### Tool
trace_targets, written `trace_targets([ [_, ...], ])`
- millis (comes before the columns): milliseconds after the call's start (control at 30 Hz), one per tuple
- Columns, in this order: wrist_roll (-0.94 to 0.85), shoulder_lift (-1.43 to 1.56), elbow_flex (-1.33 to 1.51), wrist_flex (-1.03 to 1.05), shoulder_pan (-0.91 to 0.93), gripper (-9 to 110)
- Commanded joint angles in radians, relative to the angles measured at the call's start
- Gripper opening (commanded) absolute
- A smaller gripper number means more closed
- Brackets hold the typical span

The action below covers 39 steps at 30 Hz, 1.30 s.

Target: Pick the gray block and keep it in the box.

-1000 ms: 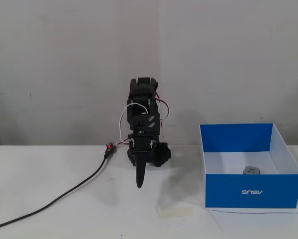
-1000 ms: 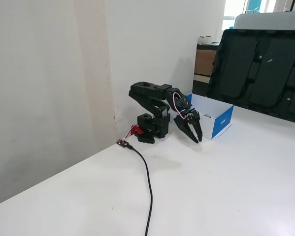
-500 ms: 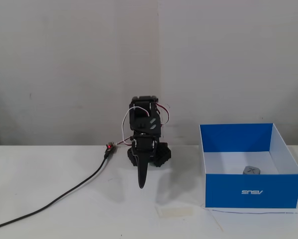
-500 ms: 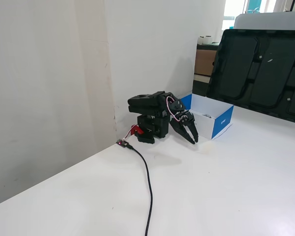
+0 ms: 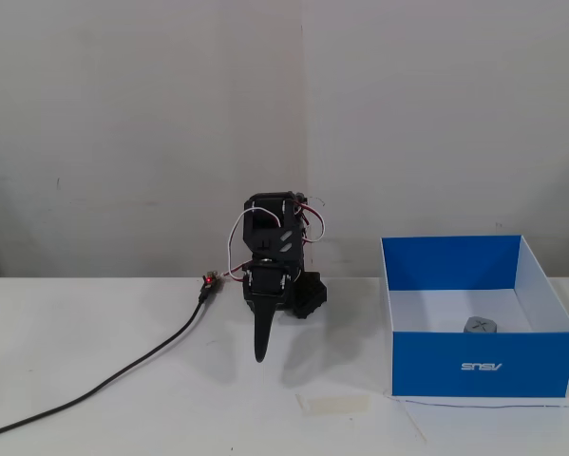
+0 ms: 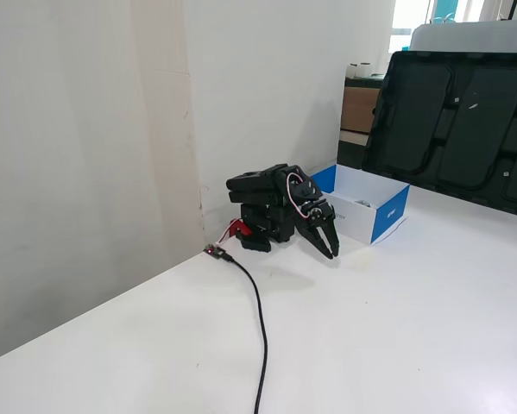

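Observation:
The gray block (image 5: 479, 325) with an X on top lies inside the box (image 5: 483, 366), near its front wall. The box is blue and white, outside and inside; it also shows in the other fixed view (image 6: 387, 213), where the block is only a faint shape (image 6: 362, 203). The black arm (image 5: 275, 256) is folded low by the wall, left of the box. My gripper (image 5: 261, 350) points down at the table, empty, fingers together in a fixed view; in the other fixed view (image 6: 331, 251) the two fingers (image 6: 334, 239) are nearly closed.
A black cable (image 5: 123, 375) runs from a red connector (image 5: 208, 281) at the arm's base to the left front; it also shows in the other fixed view (image 6: 261, 319). A strip of tape (image 5: 333, 404) lies on the table. A large black tray (image 6: 452, 121) leans behind the box.

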Motion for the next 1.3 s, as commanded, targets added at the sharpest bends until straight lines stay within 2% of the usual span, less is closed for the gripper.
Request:
trace_targets([
  [0,0.008,0.123,-0.008,0.009,0.012,0],
  [1267,0.009,0.124,0.040,-0.005,0.017,0],
])
